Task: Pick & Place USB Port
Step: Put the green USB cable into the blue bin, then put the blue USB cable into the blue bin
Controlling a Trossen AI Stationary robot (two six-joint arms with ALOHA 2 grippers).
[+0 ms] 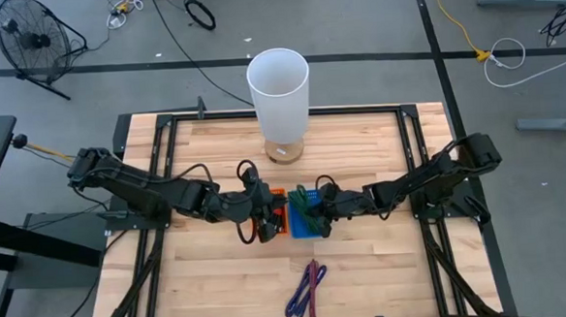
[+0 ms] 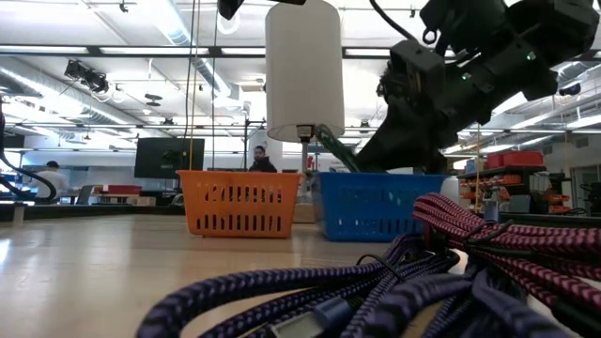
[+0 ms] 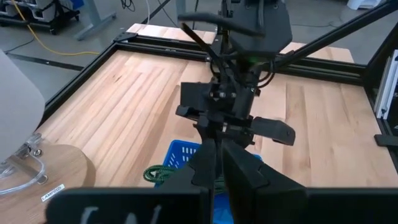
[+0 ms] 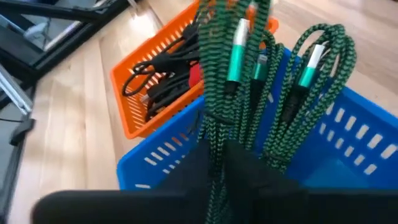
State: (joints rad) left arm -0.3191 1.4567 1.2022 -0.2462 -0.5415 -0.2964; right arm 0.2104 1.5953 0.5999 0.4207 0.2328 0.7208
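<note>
While the right gripper (image 4: 225,163) pinches a bundle of green braided USB cables (image 4: 261,81) between its 2 dark fingers, we see the coils hang over the blue basket (image 4: 348,155), their green-sleeved plugs pointing up above the rim. Seen from above, that gripper (image 1: 317,218) sits over the blue basket (image 1: 300,227) at the middle of the wooden table (image 1: 367,271), with the green cable (image 1: 305,208) draped across the basket's rim.

Just beside it stands the orange basket (image 4: 140,87), touching the blue one, and we can make out black cables (image 4: 165,78) and a red item (image 4: 194,74) inside it. The left gripper (image 1: 263,224) hovers at the orange basket (image 1: 273,197), facing the right arm across the 2 baskets; from its wrist camera its fingers (image 3: 242,171) appear close together with only a slim gap, and we cannot tell whether they hold anything.

Farther out, a bundle of purple and maroon braided cables (image 1: 306,288) lies on the table's near side, well apart from the baskets, and fills the foreground of the low view (image 2: 413,272). A tall white cylinder lamp (image 1: 279,86) stands on a round wooden base at the table's far edge, behind the baskets. Beyond the table, we see a floor fan (image 1: 26,38) and a person (image 2: 260,160) in the room.
</note>
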